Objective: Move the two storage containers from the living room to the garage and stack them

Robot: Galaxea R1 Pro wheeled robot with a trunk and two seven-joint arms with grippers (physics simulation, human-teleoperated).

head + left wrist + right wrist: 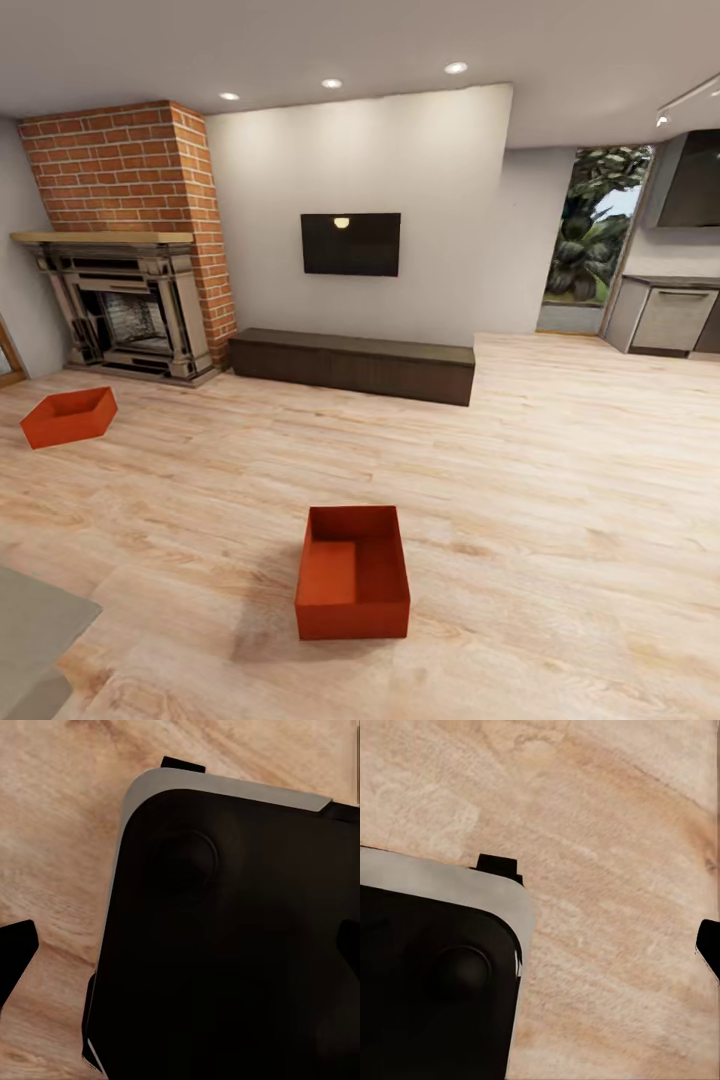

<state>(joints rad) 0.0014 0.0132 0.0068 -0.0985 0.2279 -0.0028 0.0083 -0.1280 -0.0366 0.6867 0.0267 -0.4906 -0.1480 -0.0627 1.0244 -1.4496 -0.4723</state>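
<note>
— Where are the boxes, then?

— Both on the plank floor (560, 470) of the living room. The nearer container (352, 572) sits straight ahead of the robot, open side up, nothing in it. The farther container (68, 416) is off to the robot's left, near the brick fireplace (125, 240) and turned at an angle. They're well apart from each other.

— So nothing's been carried yet?

— By the look of it, no. Neither box is lifted, neither is anywhere close to a garage. I'd say the whole job is ahead: pick up each one, get it out of here, set one on the concrete and stack the other on it.

— And the arms?

— Each wrist camera looks down past the robot's dark base (225, 937) at bare wood. Only thin black slivers show at the edges, so I can't tell whether either end effector is spread or closed. Nothing seems held.

— What else is around?

— A black TV (351, 243) on the wall and a long dark cabinet (352, 364) beneath it.
</note>
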